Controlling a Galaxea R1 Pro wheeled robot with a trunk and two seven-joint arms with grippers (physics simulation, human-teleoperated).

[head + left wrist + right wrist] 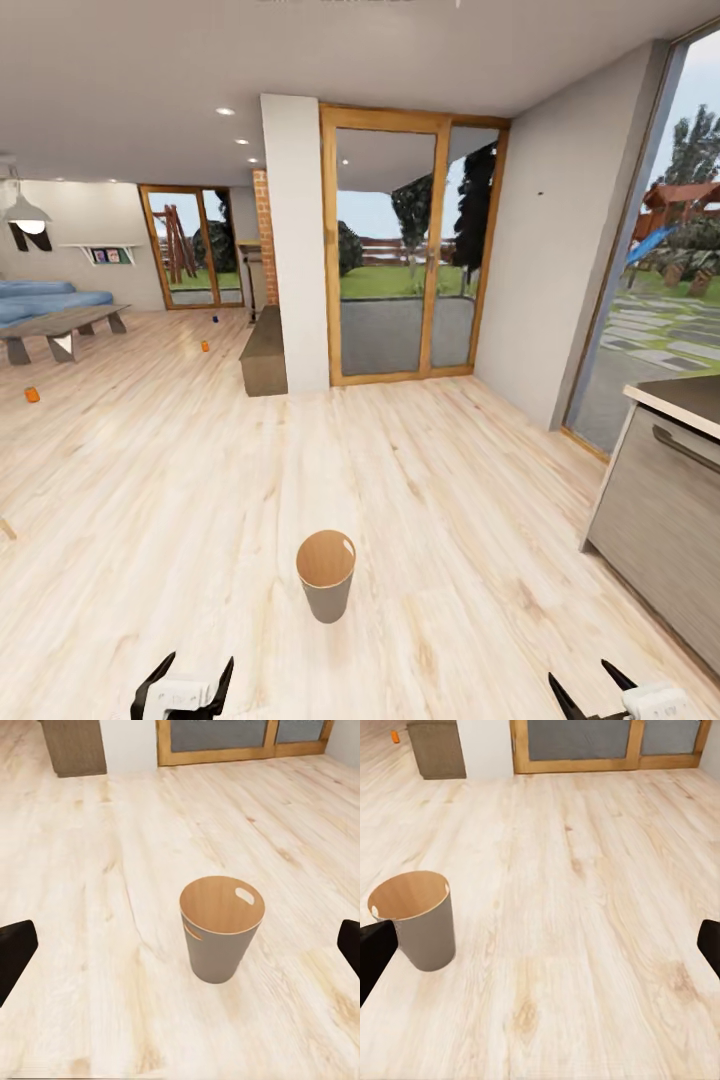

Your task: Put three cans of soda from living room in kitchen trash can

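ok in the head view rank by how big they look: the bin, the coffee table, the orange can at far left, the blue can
1. coffee table
2. tash can, though it is far nearer the camera
3. orange can
4. blue can, also the farthest away

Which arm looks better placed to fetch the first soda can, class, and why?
Probably the left. The cans lie far off to the left on the floor, on the left gripper side. Both grippers are open and empty; the right gripper is farther away.
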